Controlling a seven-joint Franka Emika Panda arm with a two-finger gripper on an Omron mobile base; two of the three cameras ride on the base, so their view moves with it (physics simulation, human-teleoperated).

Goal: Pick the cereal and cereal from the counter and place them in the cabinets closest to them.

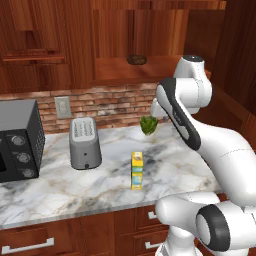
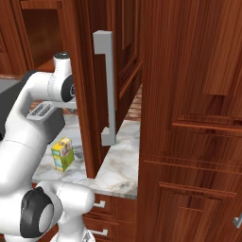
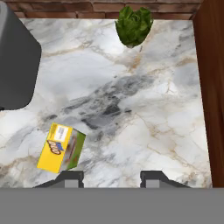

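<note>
Cereal box, yellow with green band (image 1: 137, 170): one in view, upright on the table, well clear of the toaster and apart from the leafy green. In the hand view it sits to the lower left, just beyond the left fingertip, not between the tips.
Cereal box, pale grey: none counted in these pictures.
Table (image 1: 60, 185): one white-grey veined marble top over red-brown drawers with silver handles.
Jaws (image 3: 112, 178): parted with bare marble between the tips, gripping nothing; they hang above the table looking down on it.
Cabinets (image 1: 115, 35): dark red-brown wall units above the brick backsplash; one open bay with a wooden shelf, a small dark round item on it, too small to name.
Cabinet door (image 2: 87, 85): one standing open at the table's right end, with a long silver handle, close beside the arm.
Toaster (image 1: 84, 142): one, grey, left of the box.
Microwave (image 1: 17, 140): one, dark, at far left.
Leafy green (image 1: 148, 124): one, near the back wall.
Risk, misaligned descent: the box lies off to one side of the jaws, so a straight drop would likely clip its top edge and tip it.
Risk, narrow opening: the gap looks modest against the box, so a fingertip may land on cardboard.
Risk, door: a wide swing toward the shelf could strike the open door.
</note>
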